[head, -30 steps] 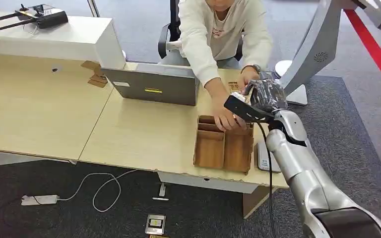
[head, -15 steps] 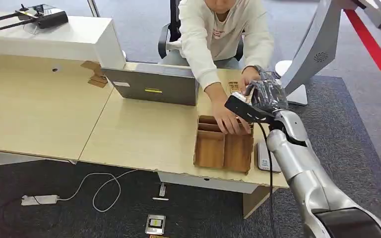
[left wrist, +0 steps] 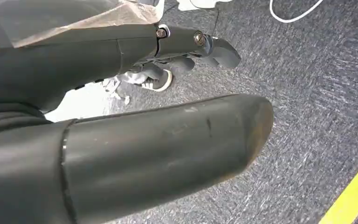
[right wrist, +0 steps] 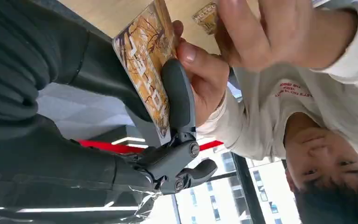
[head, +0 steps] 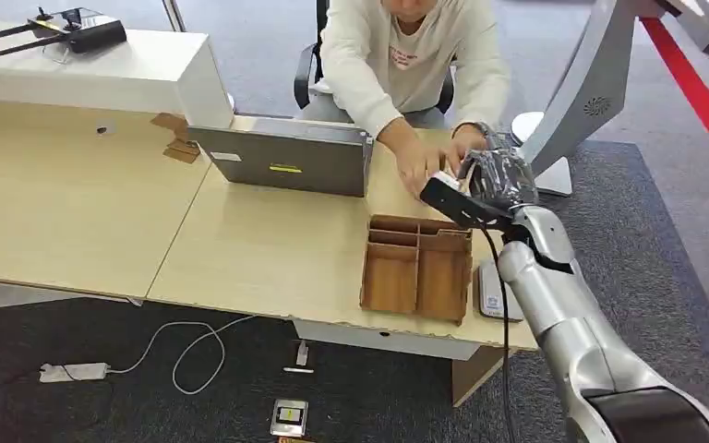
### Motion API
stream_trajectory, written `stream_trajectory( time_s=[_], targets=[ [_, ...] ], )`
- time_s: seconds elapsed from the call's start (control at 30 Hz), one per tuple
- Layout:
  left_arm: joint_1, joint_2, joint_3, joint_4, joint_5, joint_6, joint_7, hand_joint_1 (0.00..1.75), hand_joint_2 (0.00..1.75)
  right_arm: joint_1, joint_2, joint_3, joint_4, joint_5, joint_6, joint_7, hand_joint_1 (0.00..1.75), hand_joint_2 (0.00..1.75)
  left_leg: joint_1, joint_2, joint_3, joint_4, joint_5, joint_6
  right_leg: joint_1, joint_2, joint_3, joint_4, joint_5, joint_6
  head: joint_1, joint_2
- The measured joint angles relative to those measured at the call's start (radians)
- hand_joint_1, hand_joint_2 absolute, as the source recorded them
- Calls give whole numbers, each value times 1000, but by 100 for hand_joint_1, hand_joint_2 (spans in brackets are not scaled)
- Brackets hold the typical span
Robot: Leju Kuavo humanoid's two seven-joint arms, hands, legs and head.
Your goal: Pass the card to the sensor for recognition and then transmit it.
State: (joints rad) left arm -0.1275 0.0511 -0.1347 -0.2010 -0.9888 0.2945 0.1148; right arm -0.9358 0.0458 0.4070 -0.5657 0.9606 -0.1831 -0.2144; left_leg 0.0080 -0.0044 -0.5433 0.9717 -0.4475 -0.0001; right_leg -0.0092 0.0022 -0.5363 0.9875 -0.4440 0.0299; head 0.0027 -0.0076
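Card [right wrist: 148, 65]: glossy printed surface, brown and gold pattern. Right hand [right wrist: 121, 140]: matt dark plastic fingers [right wrist: 179, 100] with bare metal pivot screws, under a clear crinkled film cover. Right arm [head: 563, 314]: smooth silver shell. Desk [head: 74, 203]: pale matt wood-grain top. Tray [head: 417, 268]: brown wood. Laptop [head: 282, 159]: matt grey. Floor [left wrist: 317, 93]: rough grey carpet.

the card [right wrist: 145, 60] is golden-brown with dark branching marks and pale lettering; the right robot hand [right wrist: 121, 140] is dark grey; the worktop [head: 258, 249] is pale wood, the divided tray [head: 417, 268] brown.
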Motion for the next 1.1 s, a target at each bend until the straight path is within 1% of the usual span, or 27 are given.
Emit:
stream_trajectory(
  time_s=[0.2,0.43,0.67,0.77,0.9,0.93,1.0,1.1],
  targets=[
    [0,0,-8,0,2,2,0,0,0,1,1,0,0,10,-20,9,0,175,0,0,0,0,0,0,0,0,0,0,0,0,0,0],
    [0,0,-8,0,11,5,0,0,0,0,9,0,-2,8,-61,14,0,175,0,0,0,0,0,0,0,0,0,0,0,0,0,0],
    [1,0,-8,0,31,11,1,0,0,10,3,0,-53,-32,-85,37,0,175,0,0,0,0,0,0,0,0,0,0,0,0,0,0],
    [2,0,-8,0,49,12,5,0,0,36,-26,-6,-104,-62,-101,68,0,175,0,0,0,1,0,0,0,0,-1,-1,0,0,0,0],
    [6,-1,-8,0,76,13,15,0,0,105,-97,-46,-198,-106,-143,108,0,175,0,-1,1,1,0,0,0,-1,0,-2,0,0,0,0],
    [7,-1,-7,0,85,13,20,0,0,129,-122,-62,-222,-109,-162,125,0,175,0,-1,0,1,0,0,0,-1,0,-2,0,0,0,0],
    [8,-1,-5,0,96,14,26,0,0,187,-171,-101,-259,-117,-212,139,0,175,0,-1,1,1,-1,1,0,-1,1,-3,0,0,0,0],
    [9,-1,-5,0,110,14,40,0,0,267,-243,-163,-269,-107,-290,190,0,175,-1,-1,1,1,-1,2,-1,-1,1,-4,0,1,0,0]
  ],
)
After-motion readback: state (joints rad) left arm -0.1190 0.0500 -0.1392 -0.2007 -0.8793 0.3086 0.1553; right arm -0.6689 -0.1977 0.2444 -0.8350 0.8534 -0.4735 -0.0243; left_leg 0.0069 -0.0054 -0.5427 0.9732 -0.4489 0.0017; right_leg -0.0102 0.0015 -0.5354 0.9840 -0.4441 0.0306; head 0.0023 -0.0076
